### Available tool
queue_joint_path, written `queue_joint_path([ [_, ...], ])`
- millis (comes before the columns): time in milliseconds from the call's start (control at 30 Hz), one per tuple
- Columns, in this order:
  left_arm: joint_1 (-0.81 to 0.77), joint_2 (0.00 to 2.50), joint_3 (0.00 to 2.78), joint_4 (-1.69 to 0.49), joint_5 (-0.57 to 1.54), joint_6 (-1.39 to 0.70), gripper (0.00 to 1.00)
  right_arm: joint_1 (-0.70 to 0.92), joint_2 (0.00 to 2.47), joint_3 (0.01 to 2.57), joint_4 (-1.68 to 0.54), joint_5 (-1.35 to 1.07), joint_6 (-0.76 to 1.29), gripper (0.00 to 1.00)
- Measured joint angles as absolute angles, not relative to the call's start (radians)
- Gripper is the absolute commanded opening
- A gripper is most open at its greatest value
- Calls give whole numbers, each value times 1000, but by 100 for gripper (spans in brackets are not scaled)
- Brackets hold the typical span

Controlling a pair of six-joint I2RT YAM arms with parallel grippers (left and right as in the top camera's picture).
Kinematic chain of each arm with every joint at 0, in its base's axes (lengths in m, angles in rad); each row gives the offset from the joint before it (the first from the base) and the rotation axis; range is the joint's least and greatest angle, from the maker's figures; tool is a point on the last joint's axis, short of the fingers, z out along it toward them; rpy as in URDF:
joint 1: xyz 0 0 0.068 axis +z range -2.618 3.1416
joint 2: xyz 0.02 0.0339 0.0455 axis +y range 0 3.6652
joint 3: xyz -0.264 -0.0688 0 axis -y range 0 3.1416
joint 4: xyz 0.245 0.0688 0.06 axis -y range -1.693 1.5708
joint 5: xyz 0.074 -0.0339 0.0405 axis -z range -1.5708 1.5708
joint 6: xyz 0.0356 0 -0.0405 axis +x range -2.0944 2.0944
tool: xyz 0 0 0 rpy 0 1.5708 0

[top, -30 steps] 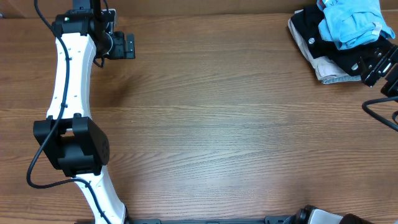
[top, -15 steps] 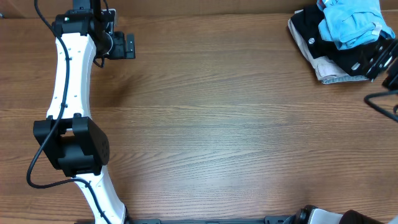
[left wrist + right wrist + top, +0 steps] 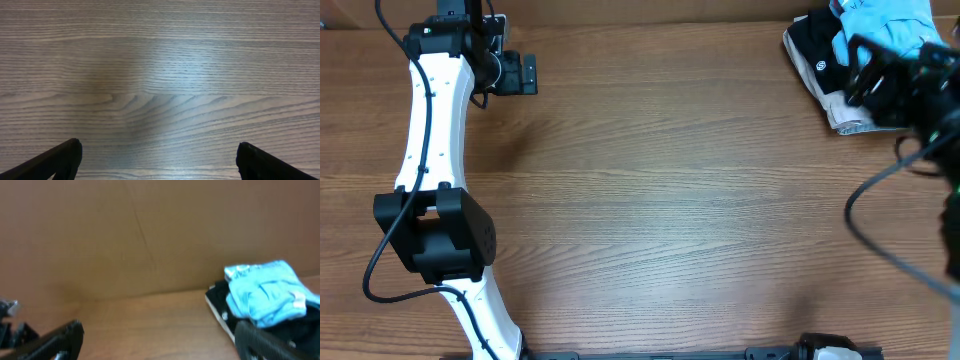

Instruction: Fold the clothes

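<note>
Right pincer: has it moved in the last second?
Yes. The right pincer has swung left and now hangs over the black garment that lies under the sky-blue T-shirt.

The clothes (image 3: 882, 16), a light sky-blue T-shirt, lie crumpled and unfolded in a soft, bunched heap atop a black garment (image 3: 806, 40), at about 2 o'clock on the table (image 3: 680, 200), near its far edge.

The left arm (image 3: 428, 120) is white shells and black joints behind its pincer (image 3: 527, 74), a black cable (image 3: 366, 278) alongside. The right arm (image 3: 908, 85) is black, blurred, with a thin wire (image 3: 850, 210).
</note>
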State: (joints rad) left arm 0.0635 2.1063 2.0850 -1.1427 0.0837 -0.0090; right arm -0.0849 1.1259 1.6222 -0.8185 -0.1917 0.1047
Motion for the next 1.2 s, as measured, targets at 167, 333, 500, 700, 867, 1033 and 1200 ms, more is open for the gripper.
queue_joint_path([
  [167,64,2106,2085,-1142,87,-9,100,-78,945,1242,-555,-168,104,100],
  [333,64,2106,2085,-1142,88,-9,100,-77,758,852,-308,-166,104,100],
  [500,64,2106,2085,-1142,87,-9,100,-73,531,496,-105,-165,104,100],
  [700,64,2106,2085,-1142,87,-9,100,-31,318,218,-1,-164,104,100],
  [867,64,2106,2085,-1142,87,-9,100,16,216,119,9,-152,104,100],
  [1033,64,2106,2085,-1142,87,-9,100,43,150,63,16,-139,104,100],
  [1200,64,2106,2085,-1141,87,-9,100,47,113,22,-25,-134,104,100],
])
